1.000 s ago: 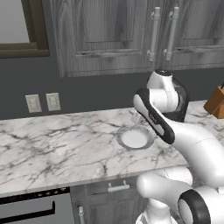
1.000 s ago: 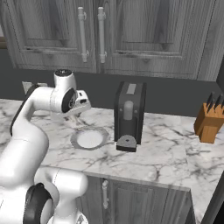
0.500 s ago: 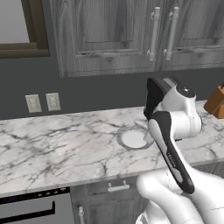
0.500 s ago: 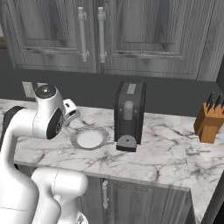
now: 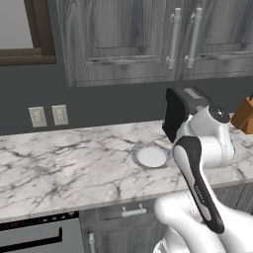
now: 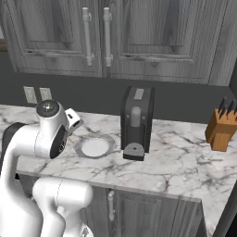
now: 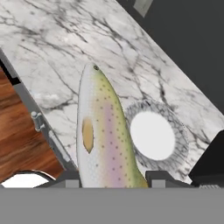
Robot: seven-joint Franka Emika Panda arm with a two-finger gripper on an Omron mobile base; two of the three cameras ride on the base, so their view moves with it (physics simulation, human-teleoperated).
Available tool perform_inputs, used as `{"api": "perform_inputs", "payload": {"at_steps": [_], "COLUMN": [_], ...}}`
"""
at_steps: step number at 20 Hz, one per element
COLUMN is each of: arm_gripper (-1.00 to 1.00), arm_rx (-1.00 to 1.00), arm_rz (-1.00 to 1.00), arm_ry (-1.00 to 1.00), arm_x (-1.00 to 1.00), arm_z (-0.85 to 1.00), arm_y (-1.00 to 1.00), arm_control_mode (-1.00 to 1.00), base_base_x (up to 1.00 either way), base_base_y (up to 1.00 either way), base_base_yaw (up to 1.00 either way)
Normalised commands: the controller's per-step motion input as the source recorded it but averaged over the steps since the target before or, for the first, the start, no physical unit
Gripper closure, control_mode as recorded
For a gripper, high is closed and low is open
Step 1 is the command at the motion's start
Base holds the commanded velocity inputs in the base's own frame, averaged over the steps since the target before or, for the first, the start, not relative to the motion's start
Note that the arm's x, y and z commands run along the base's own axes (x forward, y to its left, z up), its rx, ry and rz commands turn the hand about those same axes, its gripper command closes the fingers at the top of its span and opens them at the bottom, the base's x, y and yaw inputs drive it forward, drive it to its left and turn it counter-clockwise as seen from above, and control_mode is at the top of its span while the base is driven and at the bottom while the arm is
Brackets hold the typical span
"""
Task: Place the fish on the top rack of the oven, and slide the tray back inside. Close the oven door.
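The fish (image 7: 103,131), a speckled trout with a pink stripe, stands up between the two dark fingertips (image 7: 72,177) in the hand view. My gripper (image 7: 113,177) is shut on its tail end, and its head points away over the marble counter top. In both base views the white arm (image 5: 200,148) is folded low in front of the counter, and its upper joint (image 6: 48,132) hides the hand. The oven, its top rack and its door are out of view.
A round white plate (image 5: 150,157) lies on the marble counter (image 5: 64,168) beside a black coffee machine (image 6: 136,120). A knife block (image 6: 221,129) stands at the right. Grey cabinets hang above. A grey appliance front (image 5: 34,237) sits under the counter at left.
The arm has swung round and folded down toward the base, its upper joint dropping in front of the counter edge. The fish stays in the grip.
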Motion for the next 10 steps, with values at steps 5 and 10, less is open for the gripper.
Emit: {"api": "perform_inputs", "payload": {"at_steps": [5,10], "arm_gripper": [1.00,1.00], "arm_rx": [0.00,0.00], "arm_rz": [0.00,0.00], "arm_ry": [0.00,0.00], "arm_x": [0.00,0.00], "arm_z": [0.00,0.00], "arm_y": [0.00,0.00], "arm_control_mode": [1.00,1.00], "base_base_x": [-0.59,-0.91], "base_base_y": [0.00,0.00], "base_base_yaw": [0.09,0.18]}}
